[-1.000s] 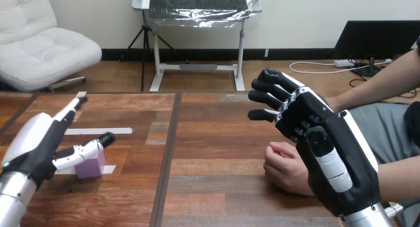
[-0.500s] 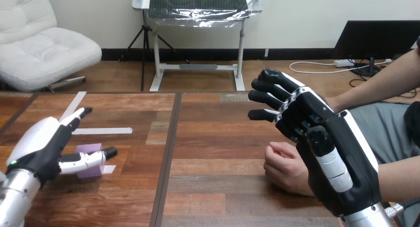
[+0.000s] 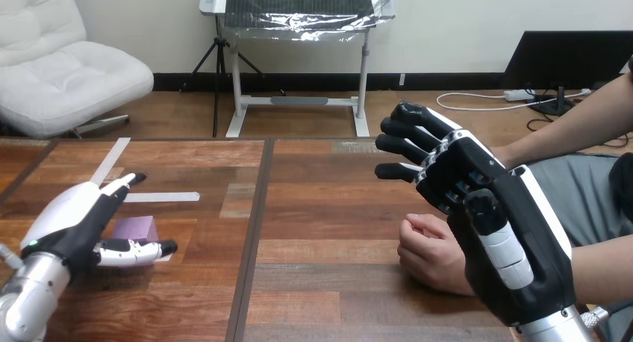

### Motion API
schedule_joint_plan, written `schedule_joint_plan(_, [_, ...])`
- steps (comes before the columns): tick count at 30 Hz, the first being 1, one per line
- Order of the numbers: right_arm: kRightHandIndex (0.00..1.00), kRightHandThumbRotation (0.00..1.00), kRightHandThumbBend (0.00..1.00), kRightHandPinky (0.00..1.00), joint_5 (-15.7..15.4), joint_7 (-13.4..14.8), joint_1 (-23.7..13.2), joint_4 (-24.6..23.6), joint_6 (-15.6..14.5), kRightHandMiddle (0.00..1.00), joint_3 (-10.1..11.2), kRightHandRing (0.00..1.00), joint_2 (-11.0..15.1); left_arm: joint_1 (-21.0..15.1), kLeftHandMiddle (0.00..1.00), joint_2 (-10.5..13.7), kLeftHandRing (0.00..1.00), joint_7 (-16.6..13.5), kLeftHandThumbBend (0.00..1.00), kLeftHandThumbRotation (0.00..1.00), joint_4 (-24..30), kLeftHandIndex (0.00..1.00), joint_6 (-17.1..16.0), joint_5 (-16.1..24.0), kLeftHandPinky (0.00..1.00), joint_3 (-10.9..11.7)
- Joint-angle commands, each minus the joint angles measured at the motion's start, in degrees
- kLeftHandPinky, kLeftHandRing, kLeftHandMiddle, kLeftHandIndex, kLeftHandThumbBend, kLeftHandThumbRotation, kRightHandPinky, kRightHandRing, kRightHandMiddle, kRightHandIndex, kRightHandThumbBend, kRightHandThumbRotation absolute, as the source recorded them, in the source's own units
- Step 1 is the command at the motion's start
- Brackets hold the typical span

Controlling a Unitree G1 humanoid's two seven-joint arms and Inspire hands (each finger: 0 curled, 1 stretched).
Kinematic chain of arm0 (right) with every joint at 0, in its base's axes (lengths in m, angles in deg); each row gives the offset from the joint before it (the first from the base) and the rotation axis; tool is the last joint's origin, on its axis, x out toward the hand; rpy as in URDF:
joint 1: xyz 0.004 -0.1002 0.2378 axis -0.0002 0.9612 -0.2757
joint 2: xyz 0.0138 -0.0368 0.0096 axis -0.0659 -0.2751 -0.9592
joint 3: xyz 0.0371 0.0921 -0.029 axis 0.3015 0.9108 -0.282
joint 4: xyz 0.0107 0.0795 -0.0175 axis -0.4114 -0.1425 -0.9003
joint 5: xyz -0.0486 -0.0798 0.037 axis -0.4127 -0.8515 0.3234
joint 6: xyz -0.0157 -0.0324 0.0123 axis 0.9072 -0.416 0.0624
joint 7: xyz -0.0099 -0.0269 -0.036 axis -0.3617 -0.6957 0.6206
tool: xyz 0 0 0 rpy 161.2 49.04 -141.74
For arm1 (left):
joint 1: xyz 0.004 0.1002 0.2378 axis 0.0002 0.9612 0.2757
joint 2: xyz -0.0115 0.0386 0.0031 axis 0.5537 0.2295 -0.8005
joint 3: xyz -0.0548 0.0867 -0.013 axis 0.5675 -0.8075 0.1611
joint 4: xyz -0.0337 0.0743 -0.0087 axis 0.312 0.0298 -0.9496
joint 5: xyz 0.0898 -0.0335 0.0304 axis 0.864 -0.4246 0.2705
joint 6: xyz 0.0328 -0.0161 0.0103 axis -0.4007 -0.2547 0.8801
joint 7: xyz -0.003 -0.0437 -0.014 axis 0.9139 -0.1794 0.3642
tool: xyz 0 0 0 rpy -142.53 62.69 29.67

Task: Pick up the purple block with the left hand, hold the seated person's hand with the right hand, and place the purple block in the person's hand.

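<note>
Wooden table point(image 3: 336, 200): purple block point(image 3: 137, 225) between spread thumb, fingers of left hand point(image 3: 71, 224).

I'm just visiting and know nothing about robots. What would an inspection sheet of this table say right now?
Surface: wooden table with a dark seam down its middle.
Job's things: purple block lies on the table at the left; person's hand, a fist, rests on the table at the right.
Clutter: white tape strips stuck to the table near the block.
Robot hands: left robot hand is open and low at the block, thumb in front of it, contact unclear; right robot hand is open, raised by the person's hand, gripping nothing.
Cables: nothing seen on the table.
Surroundings: the person's forearms reach in from the right.
</note>
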Motion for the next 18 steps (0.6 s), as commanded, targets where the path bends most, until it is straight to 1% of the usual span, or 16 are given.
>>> schedule_joint_plan(1, [0.84, 0.74, 0.90, 0.75, 0.9, -0.3, -2.0, -2.2, 1.0, 0.84, 0.8, 0.83, 0.2, -5.9, 0.96, 2.7, 0.94, -0.7, 0.75, 0.36, -1.0, 0.94, 0.5, 1.7, 0.88, -2.1])
schedule_joint_plan(5, [0.84, 0.74, 0.89, 0.75, 0.8, -0.5, -2.0, -2.2, 1.2, 0.84, 0.8, 0.83, 0.3, -6.4, 0.95, 2.8, 0.94, -0.7, 0.76, 0.34, -1.5, 0.93, 1.3, 2.5, 0.88, -3.0])
schedule_joint_plan(9, [0.84, 0.75, 0.89, 0.75, 0.8, -0.5, -1.9, -2.1, 1.3, 0.84, 0.9, 0.83, 0.3, -7.2, 0.95, 3.0, 0.94, 0.1, 0.76, 0.34, -1.9, 0.93, 2.8, 3.5, 0.88, -4.3])
schedule_joint_plan(15, [0.84, 0.75, 0.90, 0.75, 0.9, -0.5, -1.8, -2.4, 1.2, 0.84, 1.1, 0.83, 0.2, -7.6, 0.95, 3.0, 0.94, 1.1, 0.77, 0.30, -1.6, 0.93, 4.6, 3.5, 0.88, -5.1])
schedule_joint_plan(18, [0.84, 0.75, 0.90, 0.75, 0.7, -0.5, -1.7, -2.4, 1.2, 0.84, 1.1, 0.83, 0.2, -7.7, 0.94, 2.9, 0.93, 1.6, 0.77, 0.27, -1.2, 0.92, 5.6, 3.5, 0.87, -5.3])
